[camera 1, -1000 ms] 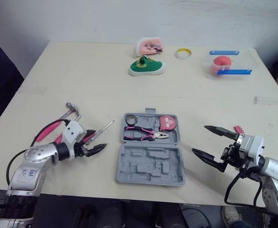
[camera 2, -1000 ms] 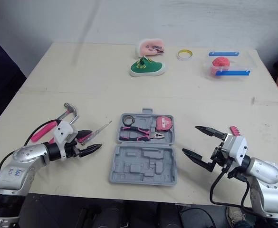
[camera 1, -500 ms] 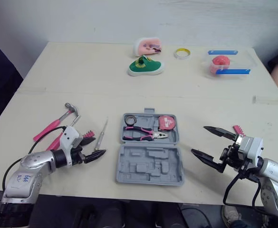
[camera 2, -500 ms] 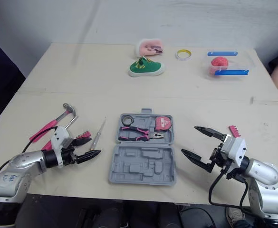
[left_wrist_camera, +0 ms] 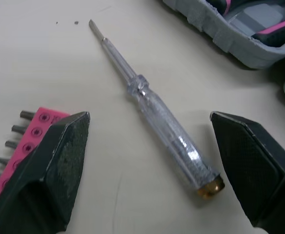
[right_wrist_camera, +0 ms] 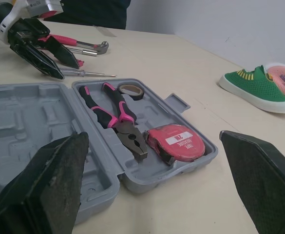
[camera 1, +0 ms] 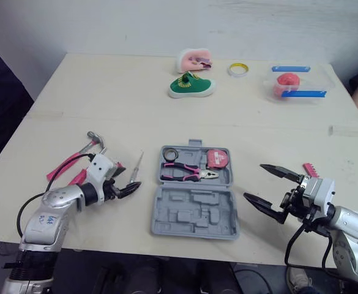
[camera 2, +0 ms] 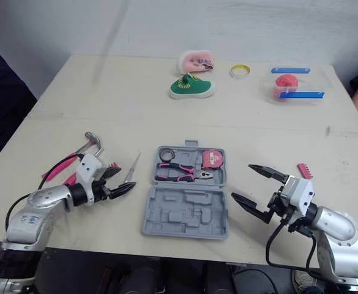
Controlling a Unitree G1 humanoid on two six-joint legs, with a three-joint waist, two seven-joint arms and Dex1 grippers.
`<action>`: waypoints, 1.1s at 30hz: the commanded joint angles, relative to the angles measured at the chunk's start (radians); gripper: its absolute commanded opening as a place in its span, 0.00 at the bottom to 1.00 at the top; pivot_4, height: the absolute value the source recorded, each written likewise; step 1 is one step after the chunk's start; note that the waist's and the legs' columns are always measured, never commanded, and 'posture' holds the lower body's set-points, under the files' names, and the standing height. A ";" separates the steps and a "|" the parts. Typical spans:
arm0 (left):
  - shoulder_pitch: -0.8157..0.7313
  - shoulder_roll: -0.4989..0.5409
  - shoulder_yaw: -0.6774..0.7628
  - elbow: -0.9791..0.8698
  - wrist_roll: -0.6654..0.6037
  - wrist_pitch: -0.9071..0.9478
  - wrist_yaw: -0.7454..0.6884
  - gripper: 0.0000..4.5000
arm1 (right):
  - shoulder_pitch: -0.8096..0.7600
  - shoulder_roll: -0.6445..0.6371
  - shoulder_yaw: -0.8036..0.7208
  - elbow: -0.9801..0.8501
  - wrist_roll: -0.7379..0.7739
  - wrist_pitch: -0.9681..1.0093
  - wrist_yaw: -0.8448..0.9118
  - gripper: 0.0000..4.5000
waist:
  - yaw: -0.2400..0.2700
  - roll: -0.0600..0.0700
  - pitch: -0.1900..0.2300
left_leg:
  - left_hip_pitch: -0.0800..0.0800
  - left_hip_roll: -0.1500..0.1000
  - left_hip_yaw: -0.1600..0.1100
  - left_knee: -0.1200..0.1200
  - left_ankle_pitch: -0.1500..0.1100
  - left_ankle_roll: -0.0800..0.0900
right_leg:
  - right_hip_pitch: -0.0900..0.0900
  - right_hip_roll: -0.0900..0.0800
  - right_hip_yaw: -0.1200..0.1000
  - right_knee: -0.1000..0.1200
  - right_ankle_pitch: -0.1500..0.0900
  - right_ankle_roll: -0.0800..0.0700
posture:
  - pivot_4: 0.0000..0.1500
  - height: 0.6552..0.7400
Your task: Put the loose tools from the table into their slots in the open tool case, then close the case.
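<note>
On the table, seen from the head cameras, the tool case (camera 1: 194,196) lies open in the middle. Pliers (camera 1: 188,173), a tape measure (camera 1: 215,159) and a roll of tape (camera 1: 170,153) sit in its far half, and the near half is empty. A screwdriver (camera 1: 136,166) and a hammer (camera 1: 65,165) lie loose to its left, and a pink strip (camera 2: 304,169) to its right. I have my left end effector (camera 1: 130,188) low at the screwdriver. My right end effector (camera 1: 253,181) hangs wide open just right of the case, I judge parked clear of the lid.

Along the left wrist, the fingers (left_wrist_camera: 59,161) stand wide apart with the clear-handled screwdriver between them, untouched, its brass cap nearest. That straddle looks set for a pinch on the handle. A bit strip (left_wrist_camera: 32,129) lies just beside one finger.

Along the right wrist, the spread fingers frame the open case. The tape measure's white label carries red writing I cannot read.
</note>
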 commanded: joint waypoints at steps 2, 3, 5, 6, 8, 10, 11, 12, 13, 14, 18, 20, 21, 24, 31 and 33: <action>0.022 -0.001 -0.030 -0.008 0.043 0.022 0.037 0.88 | -0.017 -0.008 0.001 -0.049 0.024 0.002 0.004 1.00 | 0.007 0.000 0.000 | 0.000 0.000 0.000 0.000 0.000 0.000 | 0.000 0.000 0.000 0.000 0.000 0.000 | 1.00 1.00; 0.024 -0.002 -0.032 -0.010 0.045 0.021 0.039 0.88 | -0.020 -0.010 0.004 -0.054 0.032 0.006 0.011 1.00 | 0.010 0.000 0.000 | 0.000 0.000 0.000 0.000 0.000 0.000 | 0.000 0.000 0.000 0.000 0.000 0.000 | 1.00 1.00; 0.028 -0.009 -0.035 -0.015 0.049 0.029 0.051 0.88 | -0.026 -0.013 0.014 -0.071 0.046 0.011 0.028 1.00 | 0.011 0.000 0.000 | 0.000 0.000 0.000 0.000 0.000 0.000 | 0.000 0.000 0.000 0.000 0.000 0.000 | 1.00 1.00; 0.029 -0.013 -0.038 -0.017 0.052 0.036 0.059 0.88 | -0.028 -0.013 0.018 -0.079 0.052 0.013 0.038 1.00 | 0.011 0.000 0.000 | 0.000 0.000 0.000 0.000 0.000 0.000 | 0.000 0.000 0.000 0.000 0.000 0.000 | 1.00 1.00; 0.033 -0.032 -0.047 -0.022 0.057 0.051 0.083 0.88 | -0.029 -0.013 0.046 -0.109 0.055 0.005 0.065 1.00 | 0.012 0.000 0.000 | 0.000 0.000 0.000 0.000 0.000 0.000 | 0.000 0.000 0.000 0.000 0.000 0.000 | 1.00 1.00; 0.034 -0.049 -0.055 -0.014 0.067 0.064 0.108 0.83 | -0.031 -0.015 0.056 -0.103 0.047 -0.016 0.088 1.00 | 0.013 0.001 -0.001 | 0.001 0.000 0.000 0.000 0.000 0.000 | 0.001 0.000 0.000 0.000 0.000 0.000 | 1.00 1.00; 0.034 -0.053 -0.057 -0.011 0.073 0.067 0.117 0.76 | -0.032 -0.014 0.055 -0.095 0.044 -0.025 0.093 1.00 | 0.014 0.000 -0.001 | 0.001 0.000 0.000 0.000 0.000 0.000 | 0.001 0.000 0.000 0.000 0.000 0.000 | 1.00 1.00; 0.035 -0.057 -0.058 -0.010 0.073 0.073 0.122 0.69 | -0.033 -0.012 0.051 -0.090 0.045 -0.029 0.091 1.00 | 0.015 0.000 -0.001 | 0.001 0.000 0.000 0.001 0.000 0.000 | 0.001 0.000 0.000 0.000 0.000 0.000 | 1.00 1.00; 0.036 -0.059 -0.059 -0.010 0.072 0.076 0.125 0.61 | -0.033 -0.011 0.049 -0.087 0.046 -0.031 0.089 1.00 | 0.014 0.000 -0.001 | 0.001 0.000 0.000 0.001 0.000 0.000 | 0.001 0.000 0.000 0.000 0.000 0.000 | 1.00 1.00; 0.038 -0.064 -0.060 -0.011 0.069 0.085 0.129 0.51 | -0.031 -0.011 0.049 -0.080 0.043 -0.040 0.093 1.00 | 0.014 0.000 -0.001 | 0.001 0.000 0.000 0.001 0.000 0.000 | 0.001 0.000 0.000 0.000 0.000 0.000 | 1.00 1.00; 0.048 -0.068 -0.072 -0.015 0.076 0.102 0.136 0.11 | -0.020 -0.005 0.053 -0.023 0.035 -0.089 0.127 1.00 | 0.014 0.001 -0.001 | 0.001 0.000 0.000 0.000 0.000 0.000 | 0.001 0.000 0.000 0.000 0.000 0.000 | 1.00 1.00; 0.049 -0.069 -0.071 -0.016 0.074 0.101 0.138 0.01 | -0.020 -0.003 0.055 0.006 0.033 -0.111 0.138 1.00 | 0.013 0.001 -0.001 | 0.002 0.000 0.000 0.001 0.000 0.000 | 0.002 0.000 0.000 0.000 0.000 0.000 | 1.00 1.00; 0.049 -0.069 -0.071 -0.016 0.073 0.099 0.139 0.01 | -0.020 -0.002 0.056 0.017 0.032 -0.120 0.143 1.00 | 0.013 0.002 -0.002 | 0.002 0.000 0.000 0.001 0.000 0.000 | 0.002 0.000 0.000 0.000 0.000 0.000 | 1.00 1.00; 0.051 -0.065 -0.073 -0.017 0.070 0.093 0.131 0.01 | -0.025 0.005 0.057 0.091 0.026 -0.169 0.167 1.00 | 0.013 0.002 -0.002 | 0.002 0.000 0.000 0.001 0.000 0.000 | 0.002 0.000 0.000 0.000 0.000 0.000 | 1.00 1.00; 0.024 -0.037 -0.040 -0.023 0.066 0.026 0.100 0.01 | -0.025 0.014 0.053 0.216 0.044 -0.251 0.232 1.00 | 0.013 0.002 -0.002 | 0.002 0.000 0.000 0.001 0.000 0.000 | 0.002 0.000 0.000 0.000 0.000 0.000 | 1.00 1.00; 0.001 -0.032 -0.017 -0.040 0.027 -0.052 0.035 0.01 | -0.013 0.007 0.043 0.217 0.047 -0.260 0.236 1.00 | 0.013 0.002 -0.002 | 0.002 0.000 0.000 0.001 0.000 0.000 | 0.002 0.000 0.000 0.000 0.000 0.000 | 1.00 1.00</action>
